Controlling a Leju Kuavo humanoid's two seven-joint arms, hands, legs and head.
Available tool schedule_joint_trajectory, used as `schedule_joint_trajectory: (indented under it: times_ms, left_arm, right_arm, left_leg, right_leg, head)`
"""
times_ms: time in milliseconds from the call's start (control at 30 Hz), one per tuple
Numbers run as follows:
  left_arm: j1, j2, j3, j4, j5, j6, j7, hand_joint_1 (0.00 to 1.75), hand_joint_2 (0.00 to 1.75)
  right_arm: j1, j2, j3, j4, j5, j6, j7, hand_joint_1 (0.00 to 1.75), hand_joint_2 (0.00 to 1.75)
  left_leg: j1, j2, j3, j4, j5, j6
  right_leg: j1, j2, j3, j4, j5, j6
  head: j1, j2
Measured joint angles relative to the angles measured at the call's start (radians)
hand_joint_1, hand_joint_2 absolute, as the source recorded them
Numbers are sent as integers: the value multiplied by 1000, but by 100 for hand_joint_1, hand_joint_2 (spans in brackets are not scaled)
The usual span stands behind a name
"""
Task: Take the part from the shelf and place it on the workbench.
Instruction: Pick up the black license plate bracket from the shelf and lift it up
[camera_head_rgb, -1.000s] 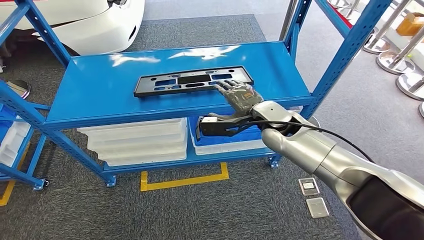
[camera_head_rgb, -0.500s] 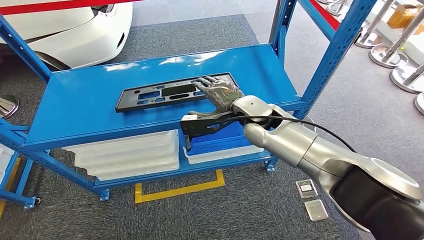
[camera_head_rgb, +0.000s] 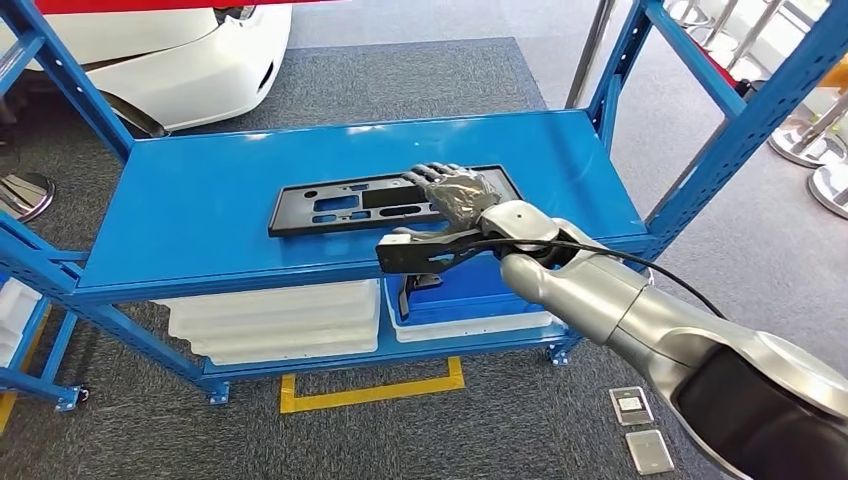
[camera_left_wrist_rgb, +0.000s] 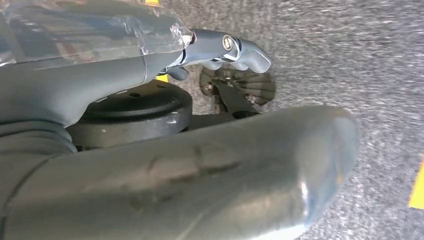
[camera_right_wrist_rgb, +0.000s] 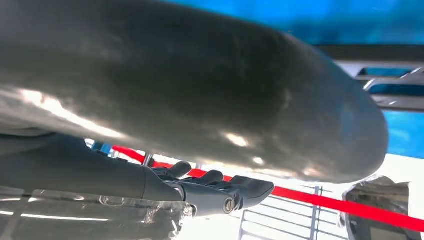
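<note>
**Right hand at the part's end, grasp not yet made**

The part (camera_head_rgb: 390, 201), a long flat black plate with cut-out slots, lies flat on the upper deck of the blue shelf (camera_head_rgb: 200, 190), roughly centred and running across it. The right hand (camera_head_rgb: 458, 191) reaches over the shelf's front edge and hovers above the part's right end, palm down with its fingers stretched forward and slightly apart across the plate. It seems to hover over the plate rather than hold it. In the right wrist view the thumb is a large blur with the dark fingers (camera_right_wrist_rgb: 240, 192) extended beyond it, and a slice of the slotted part against the blue deck.

The left hand (camera_left_wrist_rgb: 235, 50) hangs low over grey carpet, holding nothing; its fingers are open and nearly straight.

The step in hand is judged to be the reach and grasp, the 1st of the task. Next the hand needs a firm pinch on the thin edge. Gripped at 1 end, so long a plate may sag or twist, and it must clear the shelf's uprights. The workbench lies elsewhere.
</note>
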Motion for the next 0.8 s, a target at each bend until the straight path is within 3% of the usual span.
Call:
schedule_joint_trajectory:
  times_ms: [33, 100, 233, 300, 367, 400, 433, 467, 500, 533, 600, 733, 800]
  left_arm:
    - [0, -1, 0, 0, 0, 0, 1, 0, 0]
    - [-2, -2, 0, 0, 0, 0, 2, 0, 0]
    - [-3, -3, 0, 0, -2, 0, 5, 0, 0]
    - [-6, -2, 0, 0, -2, -1, 6, 0, 0]
    - [-6, -2, 0, 0, -2, -1, 6, 0, 0]
    - [-5, -2, 0, 1, -2, -1, 6, 0, 0]
    - [-4, -1, 0, 1, -2, 0, 6, 0, 0]
    - [-3, -1, 0, 1, -2, 0, 6, 0, 0]
    - [-2, -1, 0, 2, -2, 0, 6, 0, 0]
    - [-2, -1, 0, 2, -2, 0, 6, 0, 0]
    - [-1, -1, 0, 3, -2, 0, 6, 0, 0]
    - [0, -1, -1, 3, -3, 0, 7, 0, 0]
    - [-1, -1, -1, 3, -4, -1, 7, 0, 0]
  right_arm:
    - [-1, -1, 1, 3, 0, 0, 0, 0, 0]
    - [-2, -1, 2, 8, 0, 0, 0, 0, 0]
    - [-6, -1, 4, 15, 0, -1, 0, 0, 0]
    - [-9, 0, 4, 17, 0, -2, 0, 0, 0]
    - [-7, 1, 5, 19, -1, -2, 0, 0, 0]
    - [-4, 1, 6, 20, -2, -2, -1, 0, 0]
    - [-2, 1, 7, 21, -2, -2, -1, 0, 0]
    - [-1, 1, 8, 22, -3, -2, -1, 0, 0]
    - [-1, 1, 8, 22, -3, -2, -1, 0, 0]
    - [-1, 1, 9, 23, -4, -2, -1, 0, 0]
    - [-1, 1, 10, 25, -6, -2, -1, 0, 0]
    - [-2, 0, 10, 28, -8, -2, -2, 0, 0]
    - [-4, -1, 10, 29, -8, -2, -2, 0, 0]
  left_leg:
    - [-2, -1, 10, 0, -9, -3]
    - [-3, 0, 21, 0, -23, -13]
    - [-5, 0, 27, 34, -32, -37]
    - [1, 0, -19, 123, -60, -47]
    - [8, 1, -99, 240, -106, -59]
    - [10, 1, -130, 271, -119, -64]
    - [13, 1, -147, 271, -113, -68]
    - [15, 1, -146, 235, -82, -70]
    - [16, 1, -132, 172, -31, -70]
    - [16, 1, -117, 107, 16, -68]
    - [12, 1, -95, 23, 60, -56]
    - [10, 1, -70, -2, 58, -22]
    - [11, 0, -52, -10, 53, -11]
  right_leg:
    - [5, -1, 19, -63, 37, -6]
    - [13, -1, 43, -136, 66, -15]
    - [8, 2, 74, -155, 53, -29]
    - [3, 1, 91, -159, 44, -37]
    - [2, 2, 103, -159, 31, -41]
    - [2, 3, 110, -158, 24, -40]
    - [1, 4, 118, -157, 16, -39]
    - [1, 5, 129, -156, 7, -37]
    - [0, 6, 140, -156, -2, -34]
    - [0, 6, 151, -154, -12, -30]
    - [0, 7, 161, -154, -25, -20]
    - [-2, 6, 157, -128, -30, 3]
    - [-3, 5, 108, -42, -50, 10]
  head:
    - [3, 0]
    - [5, 0]
    - [3, 0]
    - [-9, 0]
    - [-24, 0]
    - [-28, 0]
    - [-32, 0]
    - [-36, 0]
    - [-40, 0]
    - [-43, 0]
    - [-49, 0]
    - [-42, 0]
    - [-30, 0]
